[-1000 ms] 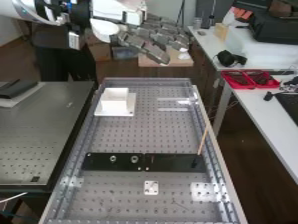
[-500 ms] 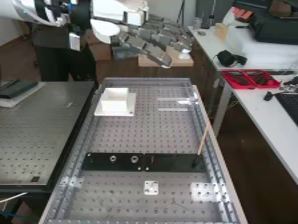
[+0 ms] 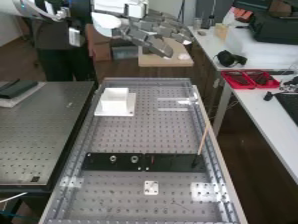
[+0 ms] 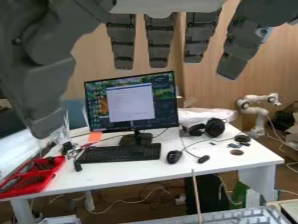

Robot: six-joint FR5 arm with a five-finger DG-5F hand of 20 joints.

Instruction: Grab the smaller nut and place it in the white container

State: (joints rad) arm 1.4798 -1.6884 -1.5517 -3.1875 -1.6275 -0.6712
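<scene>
The hand is up at the far end of the high view, beyond and above the perforated bench, its fingers straight and apart from one another. In the wrist view the fingers and thumb hang down, also extended, with gaps between them. On the bench, toward its far end, the white container sits on a flat white plate. Nearer, a flat black bar lies crosswise, and the larger nut and the smaller nut stand side by side on it, apart. A thin wooden stick rises at a slant from the bar's right part, and a small white square plate lies nearer than the bar. Behind the fingers in the wrist view, a monitor, a keyboard and headphones are on a white table, with a red tray near the keyboard.
</scene>
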